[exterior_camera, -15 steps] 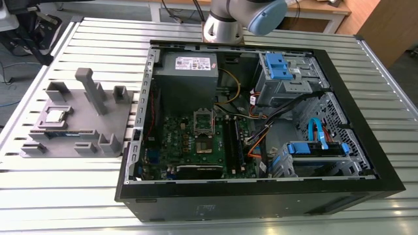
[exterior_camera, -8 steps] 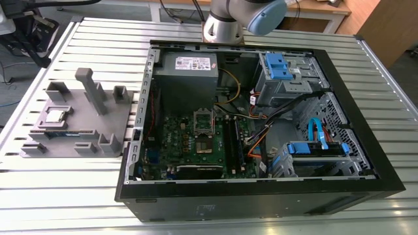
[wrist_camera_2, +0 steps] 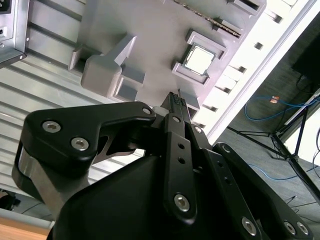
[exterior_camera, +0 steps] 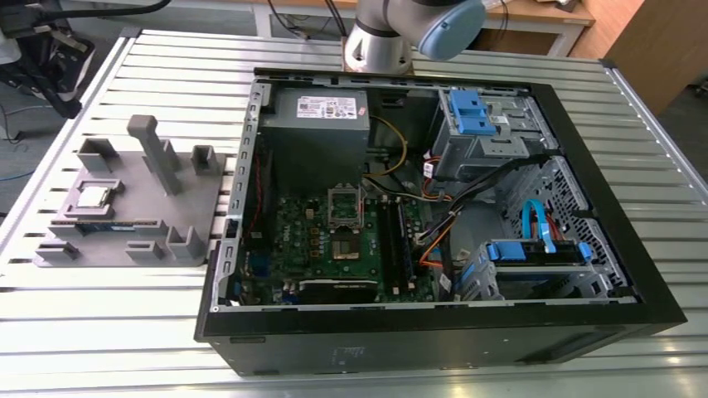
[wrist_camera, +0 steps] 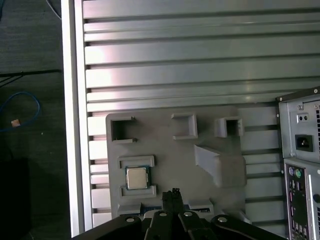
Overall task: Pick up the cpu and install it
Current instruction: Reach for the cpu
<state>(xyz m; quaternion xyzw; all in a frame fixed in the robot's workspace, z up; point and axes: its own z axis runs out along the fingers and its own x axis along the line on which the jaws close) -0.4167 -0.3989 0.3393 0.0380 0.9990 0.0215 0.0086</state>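
- Claw (wrist_camera: pixel 173 192) narrow, fingertips pressed together, holding nothing; in the first wrist view it hangs over the grey holder tray (wrist_camera: pixel 165 145).
- cpu (wrist_camera: pixel 136 177) lies flat in a tray pocket near the claw, untouched.
- Open computer case (exterior_camera: pixel 443 207) stands beside the tray on the slatted surface (exterior_camera: pixel 166 75).

Exterior view high, angled down on computer case (exterior_camera: pixel 443 332), both wrist views above holder tray (wrist_camera: pixel 170 160)

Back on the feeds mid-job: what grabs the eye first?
The open computer case dominates the exterior view, motherboard exposed. At the exterior view's left, the cpu lies in a grey holder tray. In both wrist views the shut gripper hangs above that tray, near the cpu.
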